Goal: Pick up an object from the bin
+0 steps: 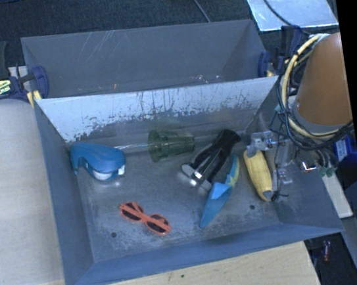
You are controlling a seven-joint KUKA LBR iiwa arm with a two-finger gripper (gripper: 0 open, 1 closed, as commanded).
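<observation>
My gripper [278,182] hangs low at the bin's right side, against the right wall. Just left of it, touching or nearly touching, lies a yellow banana-shaped thing [258,174], set lengthwise from back to front. Left of that lies a blue scoop-like piece [217,196] with a yellow-green edge, pointing toward the front. A black tool with silver ends [209,158] lies slanted above the scoop.
A translucent green cup [170,144] lies on its side near the back wall. A blue rounded dispenser [97,160] sits at the back left. Red-orange toy glasses [144,217] lie at the front left. The arm's orange cover and cables hang over the right rim.
</observation>
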